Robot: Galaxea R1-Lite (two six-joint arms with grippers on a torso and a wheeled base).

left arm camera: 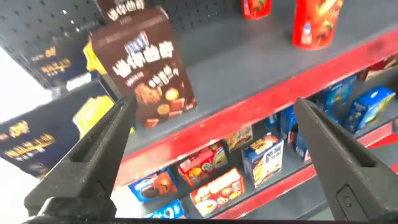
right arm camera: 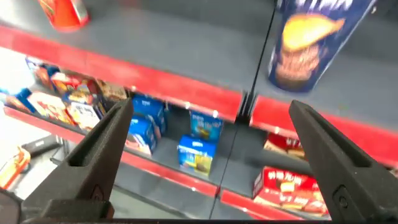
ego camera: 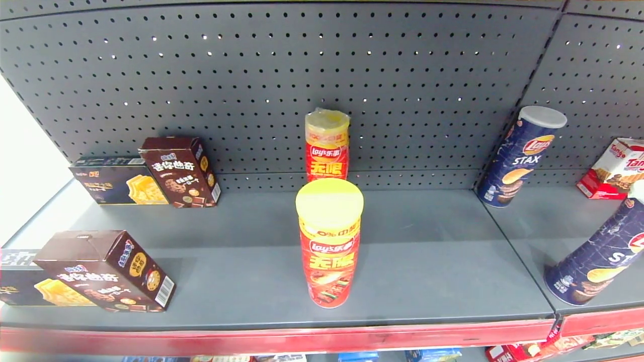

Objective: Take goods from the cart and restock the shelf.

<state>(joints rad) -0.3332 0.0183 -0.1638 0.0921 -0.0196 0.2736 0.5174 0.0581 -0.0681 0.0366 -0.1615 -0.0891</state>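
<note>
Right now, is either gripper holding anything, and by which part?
Nothing is held. The left gripper and the right gripper are both open, with nothing between the fingers.

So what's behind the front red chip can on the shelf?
A second red can stands behind the front red can, near the pegboard back wall. Its base is covered by the front can's yellow lid.

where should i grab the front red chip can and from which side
Grip the front red can around its mid-body, coming from the front. It stands upright, bare shelf lies on both sides, and a rear can blocks the back.
</note>
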